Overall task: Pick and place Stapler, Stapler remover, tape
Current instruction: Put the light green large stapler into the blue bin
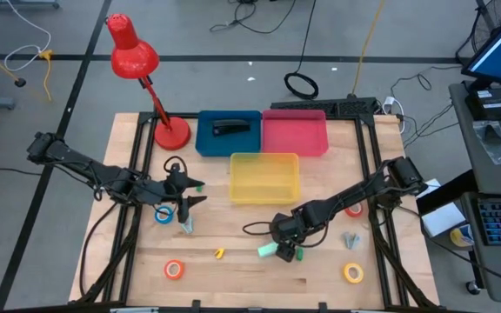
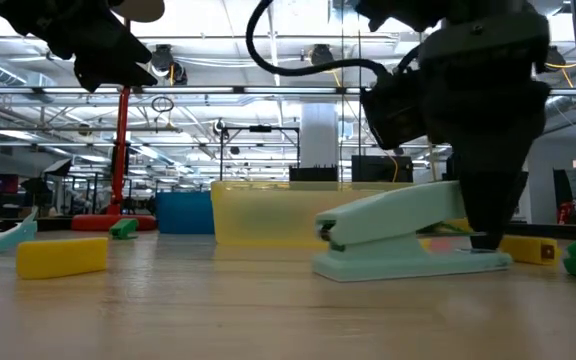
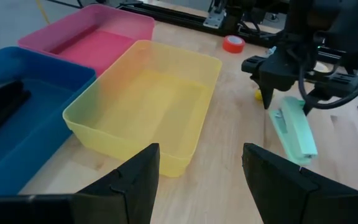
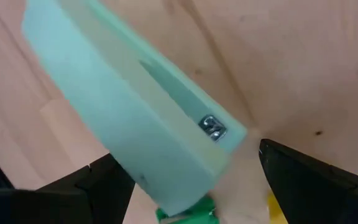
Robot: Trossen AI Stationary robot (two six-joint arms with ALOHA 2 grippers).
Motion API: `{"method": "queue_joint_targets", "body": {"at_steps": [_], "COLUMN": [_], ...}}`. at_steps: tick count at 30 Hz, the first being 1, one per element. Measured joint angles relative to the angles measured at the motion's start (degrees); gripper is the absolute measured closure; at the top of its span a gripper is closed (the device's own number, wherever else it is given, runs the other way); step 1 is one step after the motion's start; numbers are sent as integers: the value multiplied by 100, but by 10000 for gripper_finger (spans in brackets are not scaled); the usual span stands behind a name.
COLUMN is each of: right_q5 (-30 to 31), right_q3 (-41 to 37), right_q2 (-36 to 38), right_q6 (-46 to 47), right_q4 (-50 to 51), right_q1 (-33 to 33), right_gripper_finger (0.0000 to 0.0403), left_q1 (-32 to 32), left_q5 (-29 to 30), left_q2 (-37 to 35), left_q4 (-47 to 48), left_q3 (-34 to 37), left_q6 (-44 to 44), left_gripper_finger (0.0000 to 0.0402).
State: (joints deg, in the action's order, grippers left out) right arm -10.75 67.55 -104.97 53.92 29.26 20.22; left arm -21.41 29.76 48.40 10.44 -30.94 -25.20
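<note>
Right gripper (image 1: 283, 250) released, fingers straddling mint-green stapler (image 1: 274, 251) on table (image 1: 250, 278) near yellow bin (image 1: 264, 177); left gripper (image 1: 190, 193) released, left of bin.

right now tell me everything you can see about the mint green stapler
The mint green stapler looks like smooth plastic: a flat base and a hinged top arm raised at the front, with a small metal plate showing inside. It lies flat on the wooden table, in front of the yellow bin. The right hand is down at its rear end, open, fingers either side; whether they touch it is unclear.
</note>
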Motion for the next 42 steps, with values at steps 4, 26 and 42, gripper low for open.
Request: {"method": "queue_joint_targets", "body": {"at_steps": [4, 26, 42], "right_q5": [-3, -287, -270], "right_q3": [0, 0, 0], "right_q2": [4, 9, 9], "right_q6": [-284, -2542, -3172], "right_q4": [-224, -427, -783], "right_q1": [-38, -316, -338], "right_gripper_finger": [83, 83, 83], "left_q1": [0, 1, 1], "left_q5": [2, 31, 31], "left_q2": [0, 0, 0], "left_q4": [0, 4, 10], "left_q3": [0, 0, 0], "left_q6": [-45, -61, -58], "left_gripper_finger": [172, 172, 172]}}
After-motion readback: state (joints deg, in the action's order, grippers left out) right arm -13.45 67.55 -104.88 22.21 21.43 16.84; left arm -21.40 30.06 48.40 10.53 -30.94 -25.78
